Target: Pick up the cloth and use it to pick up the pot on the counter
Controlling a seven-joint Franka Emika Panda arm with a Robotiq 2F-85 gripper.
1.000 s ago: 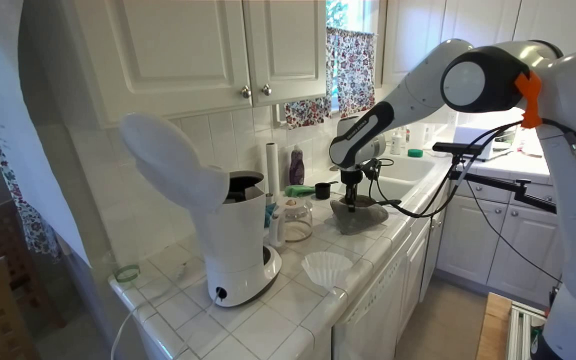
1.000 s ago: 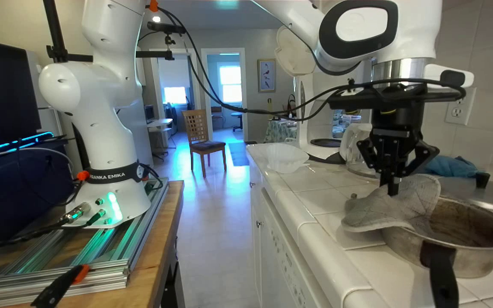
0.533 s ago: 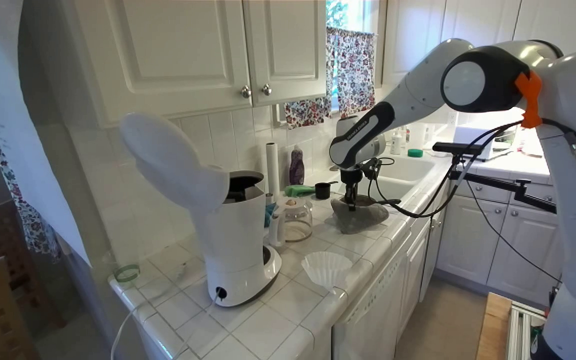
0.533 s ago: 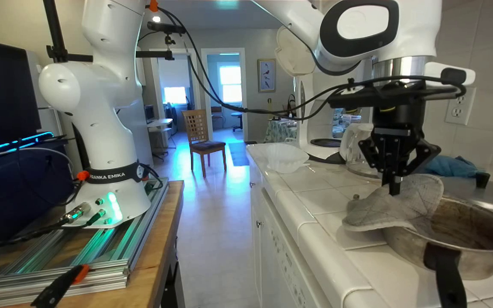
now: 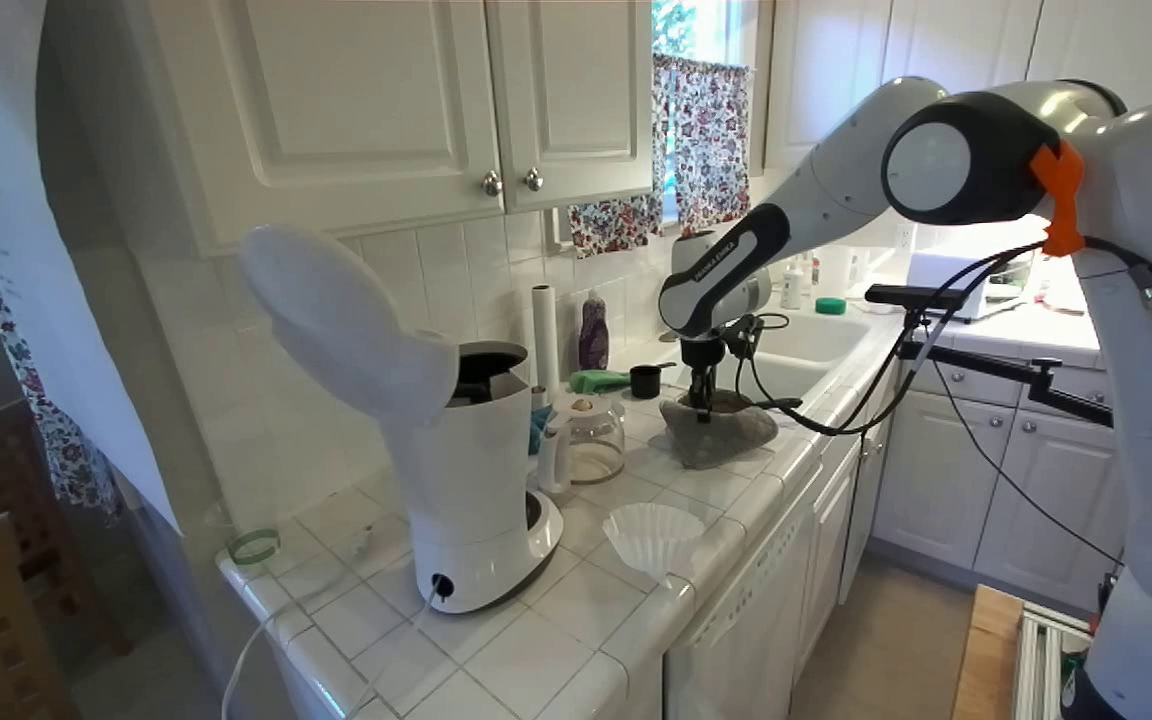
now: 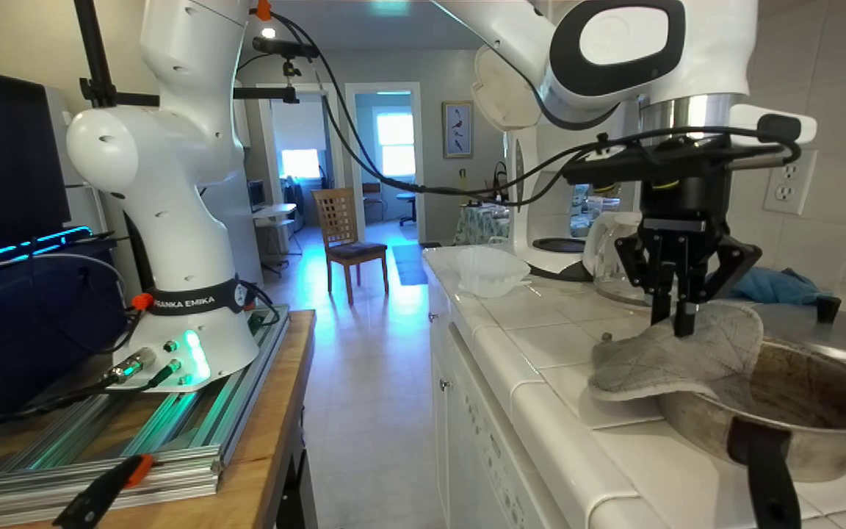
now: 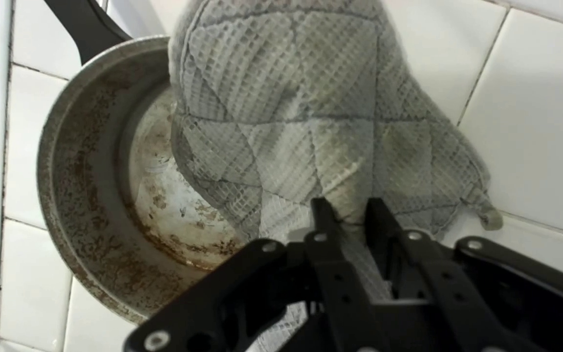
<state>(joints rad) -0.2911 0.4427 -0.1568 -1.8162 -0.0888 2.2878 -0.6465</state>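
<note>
The fingers (image 6: 684,320) of the black end effector (image 7: 351,215) have parted slightly since half a second earlier; the other objects hold nearly the same positions. The small, flat, grey quilted-fabric cloth (image 7: 311,127) lies directly below the end effector, a raised fold of it standing between the fingertips. The fingers are narrowly spread, one to each side of this fold; whether both press against it cannot be told. In the wrist view, much of the cloth extends beyond the fingertips, and a corner bearing a small fabric loop (image 7: 489,213) points away from the pot (image 7: 91,205).

The pot, a low, round vessel of grey metal with a brown-stained interior and a black handle (image 6: 769,470), stands upright on the white tiled surface (image 6: 548,345), just beside the end effector. The cloth drapes across part of the pot's rim and partly covers its opening; the remainder reaches outside the rim, over the tiles.

Also on the surface: a flat, silvery metal lid (image 6: 797,334) with a black knob, near the pot; a clear glass carafe (image 5: 598,450) with a white handle; a tall white coffee maker (image 5: 461,490), its cover raised; and a pleated white paper filter (image 5: 651,535), near the rounded front edge.
</note>
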